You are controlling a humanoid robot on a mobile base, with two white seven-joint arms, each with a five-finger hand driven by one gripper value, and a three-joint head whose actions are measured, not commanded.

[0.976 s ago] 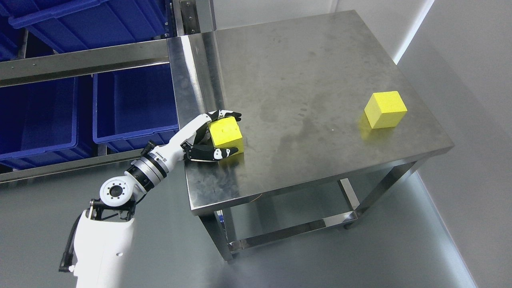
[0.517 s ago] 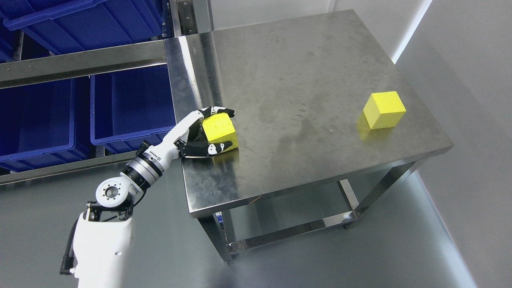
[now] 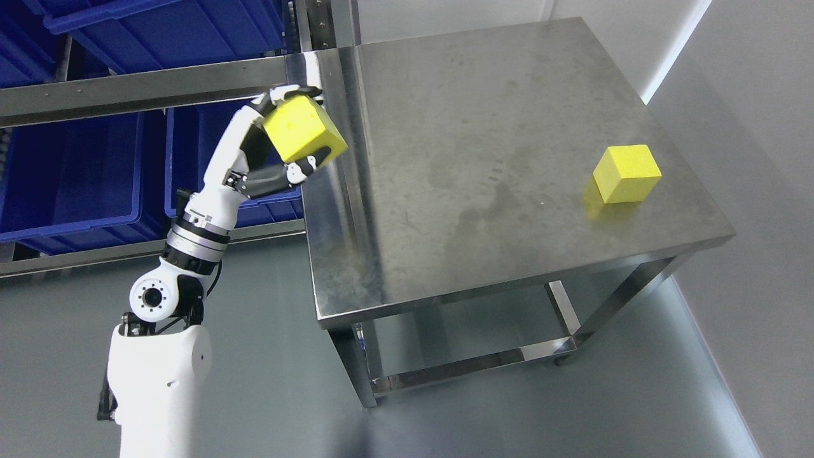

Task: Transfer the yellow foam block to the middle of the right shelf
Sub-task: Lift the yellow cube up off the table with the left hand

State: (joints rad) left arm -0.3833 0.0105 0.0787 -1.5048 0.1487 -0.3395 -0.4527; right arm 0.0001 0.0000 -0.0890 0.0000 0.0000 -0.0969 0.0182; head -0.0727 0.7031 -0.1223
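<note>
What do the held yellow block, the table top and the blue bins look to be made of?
Yellow block in the left robot hand: probably foam, matte with a faintly pitted face. Table top: likely stainless steel, brushed, smudged, with dull reflections. Blue bins: seemingly moulded plastic, smooth with a slight sheen.

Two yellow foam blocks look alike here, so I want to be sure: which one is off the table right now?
The yellow block at the left, gripped in the left robot hand above the table's left edge. The other block sits untouched on the table near its right side.
</note>
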